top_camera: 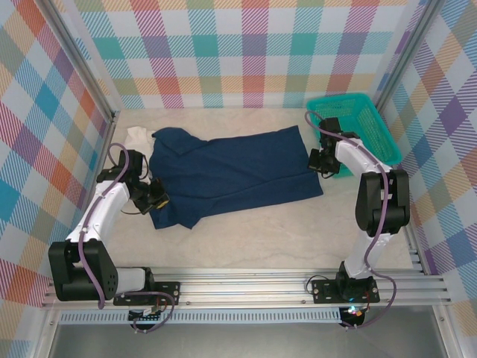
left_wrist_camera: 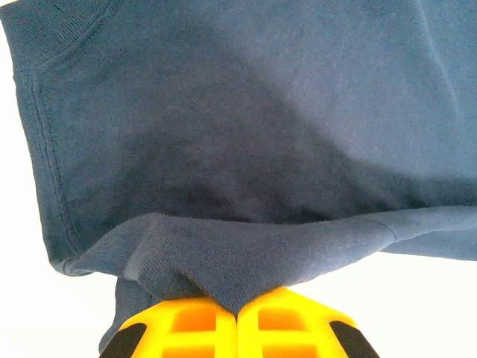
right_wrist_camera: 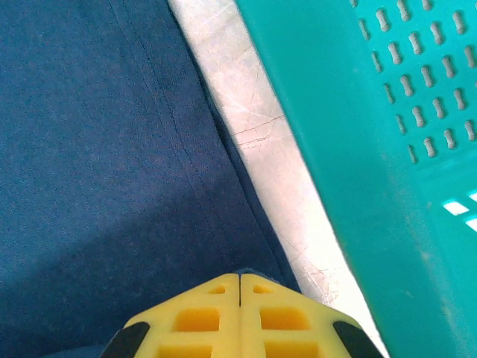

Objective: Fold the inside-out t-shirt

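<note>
Top external: left gripper (top_camera: 158,198), elbow bent, pinches t-shirt (top_camera: 231,175) at near-left edge; right gripper (top_camera: 319,160), jaws together, at right hem.

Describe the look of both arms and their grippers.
Left arm and right arm have white links, black joint housings and a purplish cable looping alongside. Left gripper and right gripper have yellow fingers with hollow window cut-outs and black patches on their outer edges.

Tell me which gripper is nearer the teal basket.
Right. The right gripper sits close beside the basket, at the shirt's edge nearest it; the left gripper is far off at the shirt's opposite end.
</note>
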You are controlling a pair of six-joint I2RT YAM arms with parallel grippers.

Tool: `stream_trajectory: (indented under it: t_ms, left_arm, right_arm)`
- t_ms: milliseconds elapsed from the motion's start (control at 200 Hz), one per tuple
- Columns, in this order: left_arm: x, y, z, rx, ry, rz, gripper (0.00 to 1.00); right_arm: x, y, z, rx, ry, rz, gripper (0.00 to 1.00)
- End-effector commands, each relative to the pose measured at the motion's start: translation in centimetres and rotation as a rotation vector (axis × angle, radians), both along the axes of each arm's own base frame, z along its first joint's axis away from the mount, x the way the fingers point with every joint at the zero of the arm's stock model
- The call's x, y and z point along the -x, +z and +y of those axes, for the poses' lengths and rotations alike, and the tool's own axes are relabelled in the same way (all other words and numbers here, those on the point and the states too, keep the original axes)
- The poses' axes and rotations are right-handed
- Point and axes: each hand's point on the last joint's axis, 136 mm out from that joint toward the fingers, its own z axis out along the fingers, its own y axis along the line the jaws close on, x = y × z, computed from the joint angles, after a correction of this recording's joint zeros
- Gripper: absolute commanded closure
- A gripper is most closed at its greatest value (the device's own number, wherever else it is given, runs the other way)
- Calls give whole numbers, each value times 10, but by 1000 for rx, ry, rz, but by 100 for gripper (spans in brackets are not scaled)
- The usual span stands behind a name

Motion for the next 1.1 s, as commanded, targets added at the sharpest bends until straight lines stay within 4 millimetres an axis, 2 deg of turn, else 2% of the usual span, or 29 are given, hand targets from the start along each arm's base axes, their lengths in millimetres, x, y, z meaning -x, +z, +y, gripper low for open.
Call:
stream_trajectory:
  t_ms: [0, 240, 415, 775, 1095]
  left_arm:
    - [-2, 0, 6, 10, 10, -22, 100]
    - [-14, -3, 16, 4, 37, -34, 100]
    - [-30, -1, 17, 20, 53, -59, 100]
    - [-59, 4, 17, 35, 63, -97, 100]
    - [-76, 5, 20, 32, 68, -112, 100]
  right_arm:
    - [-5, 2, 7, -2, 24, -5, 96]
    - [-20, 3, 14, 5, 41, -23, 96]
    - [-25, -5, 14, 43, 53, -11, 96]
    - [-26, -18, 10, 110, 66, 19, 96]
    - [-29, -22, 11, 120, 69, 22, 96]
